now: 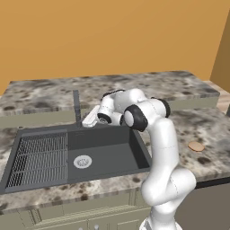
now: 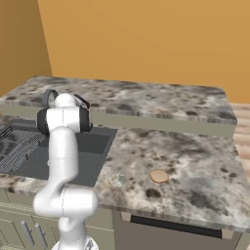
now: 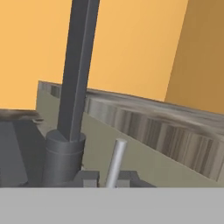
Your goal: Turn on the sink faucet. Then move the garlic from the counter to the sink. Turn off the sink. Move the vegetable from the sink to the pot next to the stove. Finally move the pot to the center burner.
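Note:
The dark-grey sink faucet stands upright behind the sink. In the hand view its spout rises from a round base, with a slim silver lever just to the right. My gripper is open around that lever, one dark fingertip on each side. From the left base view the gripper sits low beside the faucet's base. No water shows at the spout. A small pale lump, seemingly the garlic, lies on the counter near the sink's right rim. The pot and stove are out of view.
A wire grid rack fills the basin's left half, and a round silver drain lies mid-basin. A flat tan round thing rests on the counter right of the sink. A raised granite ledge runs behind the faucet.

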### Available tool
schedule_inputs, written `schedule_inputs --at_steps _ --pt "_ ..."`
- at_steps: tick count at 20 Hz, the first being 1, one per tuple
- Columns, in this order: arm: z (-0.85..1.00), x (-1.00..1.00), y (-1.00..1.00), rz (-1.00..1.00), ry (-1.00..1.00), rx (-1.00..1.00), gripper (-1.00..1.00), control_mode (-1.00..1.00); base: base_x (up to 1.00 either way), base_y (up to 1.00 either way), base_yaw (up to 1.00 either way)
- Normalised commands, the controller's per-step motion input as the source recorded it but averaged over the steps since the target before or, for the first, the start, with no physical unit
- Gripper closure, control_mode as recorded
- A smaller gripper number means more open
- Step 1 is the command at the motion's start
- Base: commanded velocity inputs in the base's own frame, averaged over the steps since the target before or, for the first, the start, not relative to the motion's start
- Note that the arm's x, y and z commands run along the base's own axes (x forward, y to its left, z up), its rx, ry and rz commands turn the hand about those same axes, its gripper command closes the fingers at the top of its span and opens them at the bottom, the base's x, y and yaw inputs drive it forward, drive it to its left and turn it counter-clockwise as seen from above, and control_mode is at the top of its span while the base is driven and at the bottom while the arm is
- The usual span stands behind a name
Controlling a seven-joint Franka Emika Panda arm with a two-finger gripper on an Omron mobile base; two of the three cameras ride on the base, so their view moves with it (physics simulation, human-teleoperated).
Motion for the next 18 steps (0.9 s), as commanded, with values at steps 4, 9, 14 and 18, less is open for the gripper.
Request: schedule_inputs --at_steps 4,9,14,18 --pt "0.07 0.05 0.03 -0.17 0.0 0.0 1.0 -1.0 0.0 0.0 0.0" --pt "0.01 0.0 0.0 -0.19 0.0 0.0 1.0 -1.0 0.0 0.0 0.0" --pt "-0.01 0.04 -0.04 -0.04 0.01 0.01 1.0 -1.0 0.0 0.0 0.0" --pt "-0.02 0.07 -0.14 0.0 0.0 0.02 1.0 -1.0 0.0 0.0 0.0"
